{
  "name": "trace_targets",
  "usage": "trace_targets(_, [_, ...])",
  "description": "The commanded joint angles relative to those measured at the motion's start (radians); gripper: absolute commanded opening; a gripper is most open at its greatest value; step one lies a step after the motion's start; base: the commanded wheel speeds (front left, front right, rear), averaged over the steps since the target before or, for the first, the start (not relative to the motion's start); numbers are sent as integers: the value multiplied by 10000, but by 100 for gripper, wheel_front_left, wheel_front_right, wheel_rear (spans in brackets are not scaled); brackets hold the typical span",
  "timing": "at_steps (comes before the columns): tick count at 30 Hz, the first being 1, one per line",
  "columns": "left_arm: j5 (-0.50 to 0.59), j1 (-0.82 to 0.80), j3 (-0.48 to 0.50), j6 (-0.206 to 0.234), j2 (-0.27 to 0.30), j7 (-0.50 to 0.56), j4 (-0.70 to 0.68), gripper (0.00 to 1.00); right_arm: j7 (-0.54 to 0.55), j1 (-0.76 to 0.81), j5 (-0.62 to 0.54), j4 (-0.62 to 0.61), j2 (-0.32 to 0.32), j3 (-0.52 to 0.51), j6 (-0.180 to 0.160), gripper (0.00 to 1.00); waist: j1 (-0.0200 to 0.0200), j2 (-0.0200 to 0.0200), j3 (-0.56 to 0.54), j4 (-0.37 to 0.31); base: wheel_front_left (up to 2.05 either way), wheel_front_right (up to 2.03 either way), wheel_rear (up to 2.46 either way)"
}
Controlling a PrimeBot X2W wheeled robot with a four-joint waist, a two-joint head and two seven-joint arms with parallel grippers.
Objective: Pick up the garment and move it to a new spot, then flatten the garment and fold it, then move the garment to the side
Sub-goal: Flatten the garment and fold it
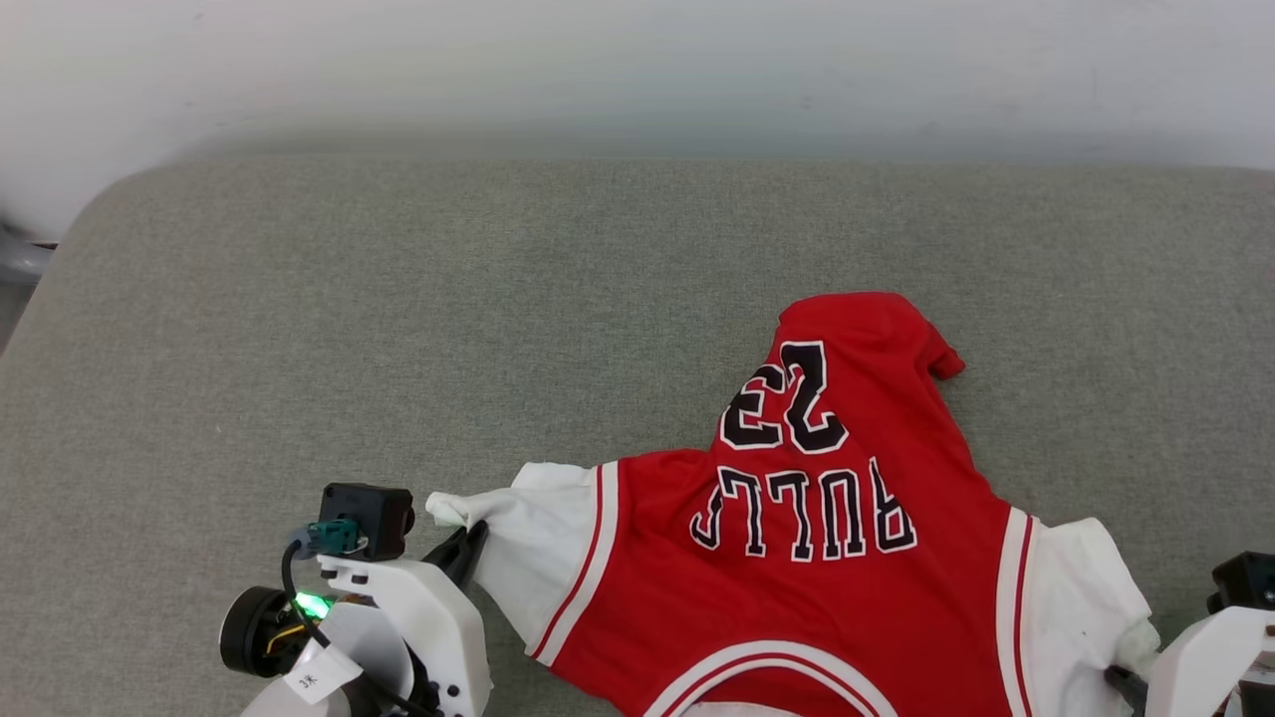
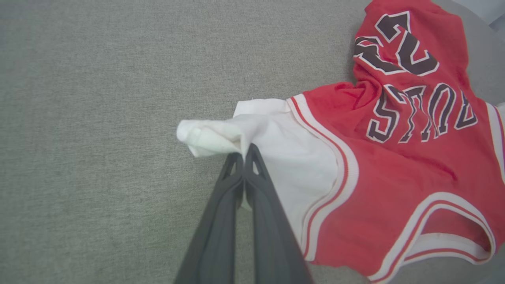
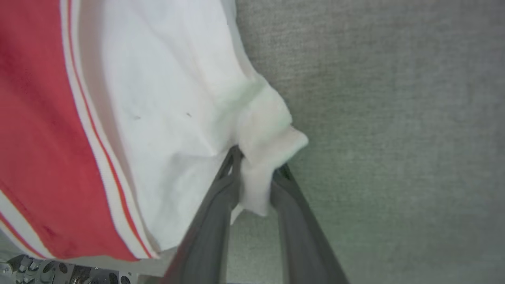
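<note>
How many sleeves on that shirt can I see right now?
2. One white sleeve of the shirt lies on the robot's left, pinched by the left gripper; the other sleeve lies on its right, its end between the right gripper's fingers.

The red and white jersey shirt (image 1: 827, 597) is seen as soft, matt cloth, lightly creased. The grey surface (image 1: 398, 329) is covered in coarse woven fabric. The long dark fingers (image 2: 221, 228) appear matt plastic, and the white forearm shell (image 1: 438, 617) smooth, faintly glossy plastic.
</note>
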Motion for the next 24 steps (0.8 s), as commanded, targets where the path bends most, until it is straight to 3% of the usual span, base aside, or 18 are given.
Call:
trace_targets(1, [35,-26,9,-1,9,-62,-32,0,62,48,100,336,217,230,23,0,1,0,-28,9,0,0,0])
trace_targets(12, [347,-522,557,174,168,-1042,-443,0,-1431,-648,-223,-1919,3,-442,10,0,1,0,-603,-151,0,0,0])
trace_targets(18, [514,-2025,1041,69,306,-1273,-627,0,-2072,-2045,-777,-2984,17,-424,9,0,1,0,-648,-264,0,0,0])
trace_targets(24, [498,-4251,1372,-312,92,-1524,127,0,-2572,-4251,-1271,-2765,-173,26,9,0,1,0,-196,-342,0,0,0])
